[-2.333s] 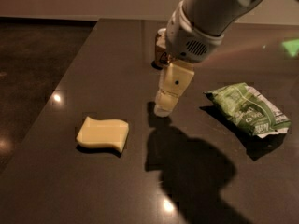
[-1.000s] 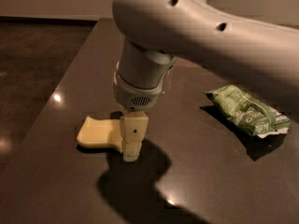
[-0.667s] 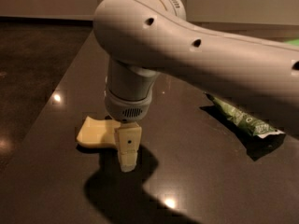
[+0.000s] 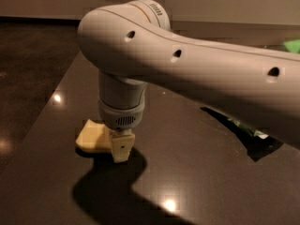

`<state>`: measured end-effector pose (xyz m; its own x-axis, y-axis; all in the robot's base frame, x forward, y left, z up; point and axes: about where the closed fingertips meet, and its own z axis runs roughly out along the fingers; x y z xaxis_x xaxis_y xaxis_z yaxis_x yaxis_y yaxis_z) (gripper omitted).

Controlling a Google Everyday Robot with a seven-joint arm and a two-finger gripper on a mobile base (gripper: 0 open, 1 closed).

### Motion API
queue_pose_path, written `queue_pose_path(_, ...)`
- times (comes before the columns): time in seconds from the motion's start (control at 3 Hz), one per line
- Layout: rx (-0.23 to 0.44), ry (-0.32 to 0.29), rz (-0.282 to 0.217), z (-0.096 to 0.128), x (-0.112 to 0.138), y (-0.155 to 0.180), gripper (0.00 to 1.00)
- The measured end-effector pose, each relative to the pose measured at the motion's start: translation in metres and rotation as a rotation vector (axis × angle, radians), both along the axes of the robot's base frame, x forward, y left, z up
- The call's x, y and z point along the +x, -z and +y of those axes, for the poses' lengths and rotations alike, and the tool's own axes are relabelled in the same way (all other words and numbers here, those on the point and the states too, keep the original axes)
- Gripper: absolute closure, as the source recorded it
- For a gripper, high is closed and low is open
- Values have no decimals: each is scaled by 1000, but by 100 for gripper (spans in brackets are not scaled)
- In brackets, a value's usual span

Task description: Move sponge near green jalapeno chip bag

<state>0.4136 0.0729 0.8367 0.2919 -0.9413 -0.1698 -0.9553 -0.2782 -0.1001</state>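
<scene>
The pale yellow sponge (image 4: 90, 138) lies on the dark table (image 4: 197, 172) at the left. My gripper (image 4: 121, 153) hangs straight down from the big white arm (image 4: 187, 74) and stands at the sponge's right end, covering that part of it. Whether it touches the sponge cannot be told. The green jalapeno chip bag (image 4: 244, 127) lies to the right. Only a thin green sliver with a white end shows under the arm, and the rest is hidden.
The table's left edge (image 4: 44, 121) runs diagonally close to the sponge, with dark floor beyond it. A small bright green patch (image 4: 292, 45) shows at the far right edge. The arm's shadow lies on the table in front of the sponge.
The gripper has moved left from mid-table to the sponge and lowered onto its right end. The arm now hides most of the green bag. The sponge and bag have not moved.
</scene>
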Motion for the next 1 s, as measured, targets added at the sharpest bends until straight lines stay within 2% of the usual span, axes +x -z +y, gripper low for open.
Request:
queue_pose_path(0.33,23,35,22,-8,9,-9,65)
queue_pose_path(0.67,61,111,34,-32,37,-26,89)
queue_pose_path(1.0,83,196,32,-64,71,-38,100)
